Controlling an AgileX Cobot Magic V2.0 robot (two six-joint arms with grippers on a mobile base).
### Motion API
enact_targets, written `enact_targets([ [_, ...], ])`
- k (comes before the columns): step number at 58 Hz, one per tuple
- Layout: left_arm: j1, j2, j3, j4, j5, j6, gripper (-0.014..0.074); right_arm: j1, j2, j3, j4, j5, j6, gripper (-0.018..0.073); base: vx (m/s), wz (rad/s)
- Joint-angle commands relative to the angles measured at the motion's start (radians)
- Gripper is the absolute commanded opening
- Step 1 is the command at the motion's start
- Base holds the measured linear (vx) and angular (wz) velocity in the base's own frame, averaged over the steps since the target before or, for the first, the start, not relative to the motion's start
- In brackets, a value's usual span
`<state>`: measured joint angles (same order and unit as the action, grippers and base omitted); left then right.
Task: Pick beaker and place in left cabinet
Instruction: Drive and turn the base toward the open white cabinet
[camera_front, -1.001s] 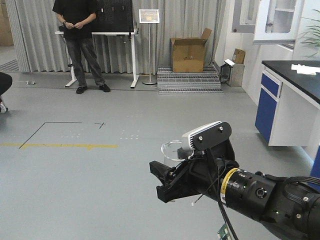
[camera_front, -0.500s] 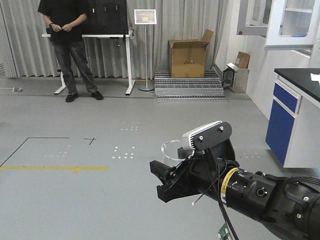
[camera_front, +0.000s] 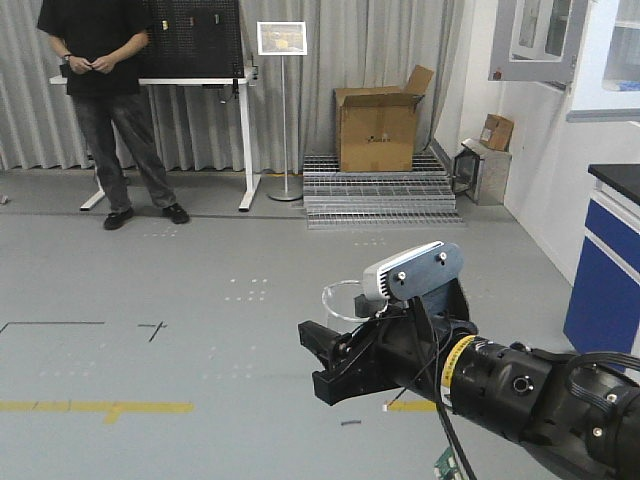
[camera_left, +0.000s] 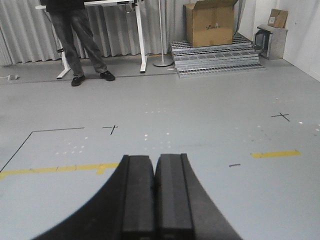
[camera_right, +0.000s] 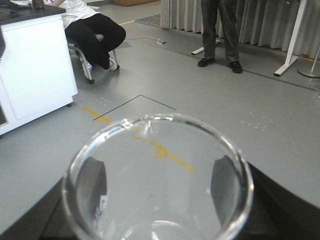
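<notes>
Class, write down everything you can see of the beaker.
The beaker is clear, colourless glass with a round, thickened rim and a small pouring lip on the side away from the wrist camera. It looks empty and is upright, mouth up, held aloft. The right tool clamps it, with dark fingers on both sides. Nothing else touches it.
</notes>
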<state>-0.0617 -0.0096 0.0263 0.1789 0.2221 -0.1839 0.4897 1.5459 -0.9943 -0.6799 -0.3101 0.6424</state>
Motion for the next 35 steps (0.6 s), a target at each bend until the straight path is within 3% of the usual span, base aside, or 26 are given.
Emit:
enact_targets([
  [1, -0.002, -0.019, -0.009, -0.005, -0.075, -0.003, 0.0004, -0.003, -0.038, -0.029, 0.012, -0.069, -0.001, 0.0008, 0.72, -0.05],
  [35, -0.002, -0.019, -0.009, -0.005, -0.072, -0.003, 0.0004, -0.002, -0.038, -0.029, 0.012, -0.062, -0.001, 0.0008, 0.69, -0.09],
])
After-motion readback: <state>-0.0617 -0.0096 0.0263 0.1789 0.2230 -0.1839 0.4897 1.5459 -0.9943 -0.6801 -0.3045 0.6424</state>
